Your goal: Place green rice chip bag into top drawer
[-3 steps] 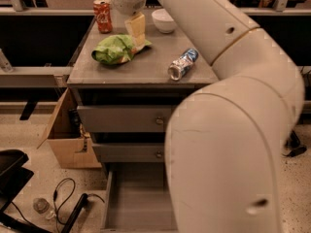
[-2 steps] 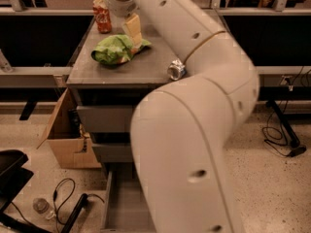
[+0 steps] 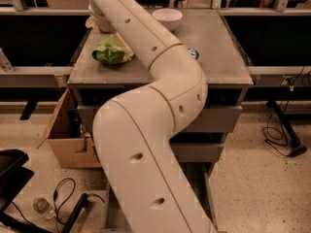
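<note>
Approach stage, bag not yet grasped: the gripper [image 3: 99,19] hangs at the far left of the cabinet top [image 3: 228,57], its wrist largely masked by the arm; whether it is spread or closed cannot be told. The green rice chip bag [image 3: 112,51] lies crumpled on the surface just on the near side of the gripper, close by but seemingly not in its hold. The next move probably calls for descending onto the bag and clamping it; the top drawer [image 3: 221,118], below and nearer still, looks closed.
</note>
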Robot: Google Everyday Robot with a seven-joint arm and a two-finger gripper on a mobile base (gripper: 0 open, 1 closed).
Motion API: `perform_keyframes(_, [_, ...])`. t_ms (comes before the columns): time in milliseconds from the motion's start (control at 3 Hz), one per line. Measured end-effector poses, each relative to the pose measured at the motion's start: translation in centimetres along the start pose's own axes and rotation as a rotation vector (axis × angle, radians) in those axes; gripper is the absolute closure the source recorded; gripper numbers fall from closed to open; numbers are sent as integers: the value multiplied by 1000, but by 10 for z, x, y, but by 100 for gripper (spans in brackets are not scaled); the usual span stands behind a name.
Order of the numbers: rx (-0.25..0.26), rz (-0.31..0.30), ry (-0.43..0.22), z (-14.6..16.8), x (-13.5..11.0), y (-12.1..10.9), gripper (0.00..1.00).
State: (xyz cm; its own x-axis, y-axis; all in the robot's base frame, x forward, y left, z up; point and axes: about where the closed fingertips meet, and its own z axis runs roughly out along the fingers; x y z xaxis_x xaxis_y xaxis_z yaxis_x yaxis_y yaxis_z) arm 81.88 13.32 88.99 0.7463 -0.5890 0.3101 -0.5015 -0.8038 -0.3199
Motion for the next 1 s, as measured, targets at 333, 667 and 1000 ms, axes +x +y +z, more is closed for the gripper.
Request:
perform_keyframes(333, [-35, -78, -64, 23, -29, -10, 18])
perform_keyframes(667, [-22, -83, -63, 29, -29, -14, 43])
perform_keyframes(1000, [-11, -84, -60, 33, -29, -18, 64])
